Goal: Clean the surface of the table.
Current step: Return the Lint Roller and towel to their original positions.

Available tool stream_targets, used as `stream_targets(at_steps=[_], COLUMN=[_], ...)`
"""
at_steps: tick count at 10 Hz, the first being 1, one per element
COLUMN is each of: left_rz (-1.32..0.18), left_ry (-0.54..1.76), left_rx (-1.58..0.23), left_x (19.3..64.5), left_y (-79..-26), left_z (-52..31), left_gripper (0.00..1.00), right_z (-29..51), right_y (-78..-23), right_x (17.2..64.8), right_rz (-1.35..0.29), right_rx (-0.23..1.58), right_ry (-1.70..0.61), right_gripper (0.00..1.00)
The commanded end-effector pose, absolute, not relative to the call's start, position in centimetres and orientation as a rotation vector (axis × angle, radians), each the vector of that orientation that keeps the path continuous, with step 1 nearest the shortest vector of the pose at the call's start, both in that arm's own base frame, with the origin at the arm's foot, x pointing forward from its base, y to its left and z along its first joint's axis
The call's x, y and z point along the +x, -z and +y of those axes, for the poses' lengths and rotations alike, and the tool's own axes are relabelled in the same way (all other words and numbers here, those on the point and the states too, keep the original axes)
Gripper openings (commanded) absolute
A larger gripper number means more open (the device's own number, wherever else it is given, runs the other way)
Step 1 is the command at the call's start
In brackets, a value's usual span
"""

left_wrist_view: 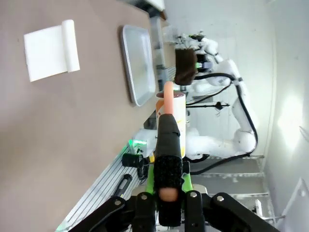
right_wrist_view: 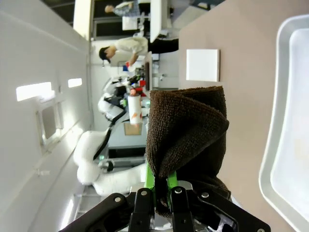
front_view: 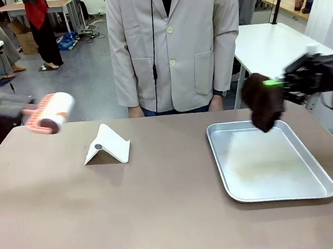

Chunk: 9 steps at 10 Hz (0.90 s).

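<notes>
The brownish table (front_view: 105, 215) spreads across the front view. My left gripper (front_view: 13, 109) hovers over its far left corner, shut on the black handle of a lint roller (front_view: 51, 112) with a white roll. The left wrist view looks along that roller (left_wrist_view: 175, 113) from the gripper (left_wrist_view: 168, 195), with the table (left_wrist_view: 58, 125) beside it. My right gripper (front_view: 276, 83) is shut on a dark brown cloth (front_view: 263, 104), which hangs above the far edge of a silver tray (front_view: 218, 154). In the right wrist view the cloth (right_wrist_view: 186, 130) rises from the gripper (right_wrist_view: 161, 188).
A white folded stand (front_view: 106, 146) sits on the table left of centre, also seen as the stand (left_wrist_view: 50, 48) and the stand (right_wrist_view: 203, 65). The tray (right_wrist_view: 270, 159) lies at the table's right. A person in a beige coat (front_view: 172, 45) stands at the far edge.
</notes>
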<state>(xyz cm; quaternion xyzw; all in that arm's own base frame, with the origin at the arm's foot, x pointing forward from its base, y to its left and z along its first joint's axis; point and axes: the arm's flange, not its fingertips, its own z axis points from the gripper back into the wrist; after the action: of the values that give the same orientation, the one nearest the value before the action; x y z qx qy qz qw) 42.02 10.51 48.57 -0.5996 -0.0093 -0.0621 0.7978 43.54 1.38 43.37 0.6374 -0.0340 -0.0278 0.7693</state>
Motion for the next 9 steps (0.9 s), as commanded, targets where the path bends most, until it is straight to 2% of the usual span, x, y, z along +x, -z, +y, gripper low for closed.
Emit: stream_targets(at_steps=[1, 3, 5, 7, 9], left_rz=[0.056, 0.046, 0.030, -0.094, -0.179], left_ry=[0.116, 0.096, 0.110, 0.054, -0.006], left_rx=[-1.138, -0.968, -0.771, -0.639, -0.603], left_x=[42.1, 42.0, 42.4, 44.3, 46.3], left_y=[-51.1, -53.5, -53.3, -52.1, -50.1], left_z=[5.1, -1.0, -4.4, -7.3, -10.1], left_gripper=[0.22, 0.22, 0.22, 0.22, 0.22], right_z=[7.0, 13.5, 17.8, 20.5, 21.1], right_y=[-44.4, -43.3, -40.6, -37.9, -35.9], right_x=[45.7, 47.0, 47.9, 48.5, 48.7], right_rz=[-0.051, -0.070, -0.044, -0.015, 0.011], right_rx=[1.288, 1.144, 1.011, 0.892, 0.836], right_ry=[0.103, 0.086, 0.075, 0.076, 0.100], right_gripper=[0.11, 0.11, 0.11, 0.11, 0.11])
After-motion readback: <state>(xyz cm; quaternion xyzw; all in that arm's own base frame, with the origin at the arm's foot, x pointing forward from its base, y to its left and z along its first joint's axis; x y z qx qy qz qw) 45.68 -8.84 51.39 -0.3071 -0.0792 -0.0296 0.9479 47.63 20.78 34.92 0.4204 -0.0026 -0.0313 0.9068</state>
